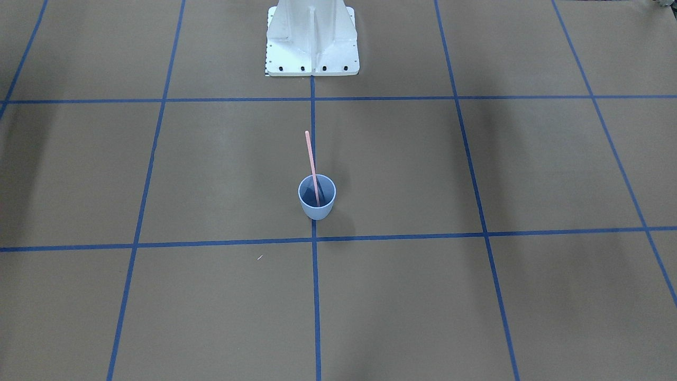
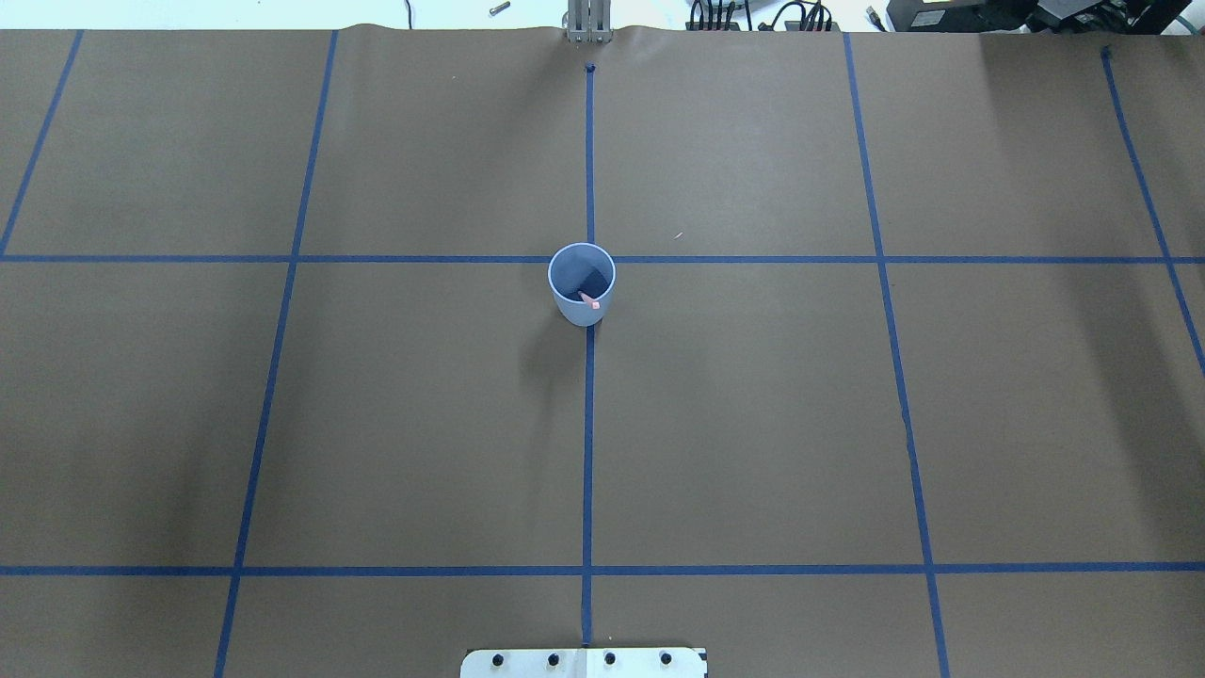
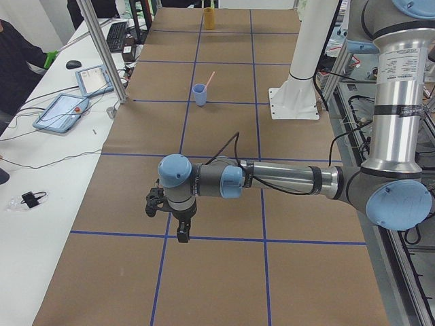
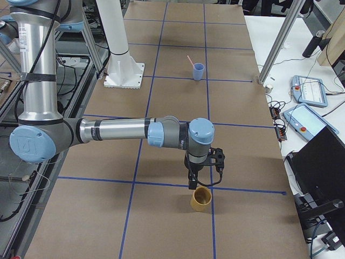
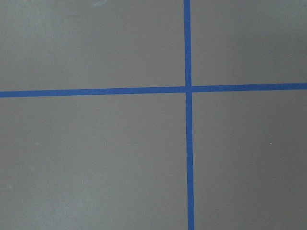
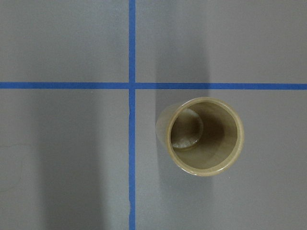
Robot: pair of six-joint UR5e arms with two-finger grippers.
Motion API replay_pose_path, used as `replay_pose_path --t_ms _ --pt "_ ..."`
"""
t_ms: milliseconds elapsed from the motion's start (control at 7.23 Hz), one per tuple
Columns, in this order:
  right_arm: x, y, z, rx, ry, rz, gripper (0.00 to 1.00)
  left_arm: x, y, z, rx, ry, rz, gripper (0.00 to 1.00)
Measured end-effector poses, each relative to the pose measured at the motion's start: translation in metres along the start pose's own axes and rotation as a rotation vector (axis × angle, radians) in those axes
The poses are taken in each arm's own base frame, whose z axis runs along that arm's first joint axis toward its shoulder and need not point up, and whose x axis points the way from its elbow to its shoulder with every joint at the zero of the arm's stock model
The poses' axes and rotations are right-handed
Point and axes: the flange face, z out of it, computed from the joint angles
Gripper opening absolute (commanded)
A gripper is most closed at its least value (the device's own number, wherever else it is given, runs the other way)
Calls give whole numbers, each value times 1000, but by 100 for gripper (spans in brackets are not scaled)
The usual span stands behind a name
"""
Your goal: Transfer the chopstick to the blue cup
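The blue cup (image 1: 317,203) stands upright on the centre tape line of the brown table; it also shows in the overhead view (image 2: 582,282). One pale-pink chopstick (image 1: 311,159) stands in it, leaning toward the robot's base; from overhead only its tip (image 2: 589,300) shows. My left gripper (image 3: 180,231) hangs over bare table far from the cup (image 3: 200,95). My right gripper (image 4: 192,183) hangs high above a tan cup (image 4: 202,199). I cannot tell whether either gripper is open or shut. Neither holds anything that I can see.
The tan cup (image 6: 204,136) stands upright and empty beside a tape crossing at the table's right end. The white robot pedestal (image 1: 312,39) stands at the table's robot side. Side tables with tablets (image 3: 61,109) and a pendant (image 4: 307,89) flank the operators' edge.
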Motion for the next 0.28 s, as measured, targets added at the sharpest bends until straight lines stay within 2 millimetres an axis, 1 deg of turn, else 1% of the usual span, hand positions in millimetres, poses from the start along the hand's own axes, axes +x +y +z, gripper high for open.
replay_pose_path --t_ms 277 --pt "-1 0 -2 4 -1 -1 100 0 0 0 -1 0 -1 98"
